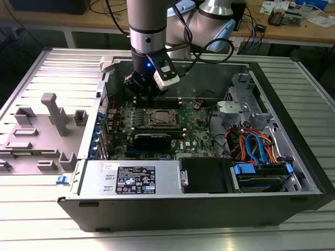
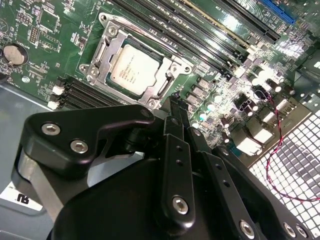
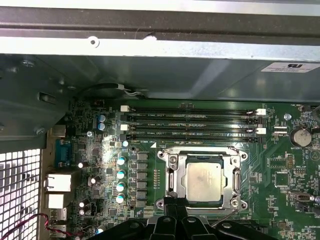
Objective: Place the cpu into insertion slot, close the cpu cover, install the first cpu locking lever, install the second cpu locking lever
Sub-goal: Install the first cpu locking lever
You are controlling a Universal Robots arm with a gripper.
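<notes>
Plainly, the cpu (image 3: 204, 181) already sat in the insertion slot (image 3: 172, 159) on the green motherboard (image 3: 278, 166). The cpu cover (image 3: 234, 179) lay flat over it, its silver frame lapping the chip's edges. We could not tell how the locking levers stood.

The claw (image 2: 173, 100) hung low over the board at one side of the socket, its black fingers pressed together at the tips. In both wrist views those tips stood just beside the cover's rim; we could not tell whether they touched it. Long black memory slots (image 3: 192, 122) ran along the socket's far side, away from the claw.

In the exterior view the arm (image 1: 147, 21) reached down into the open computer case (image 1: 172, 209). The case lay on the ribbed tabletop (image 1: 31, 230), with grey fixtures (image 1: 52, 115) at the exterior view's left.
</notes>
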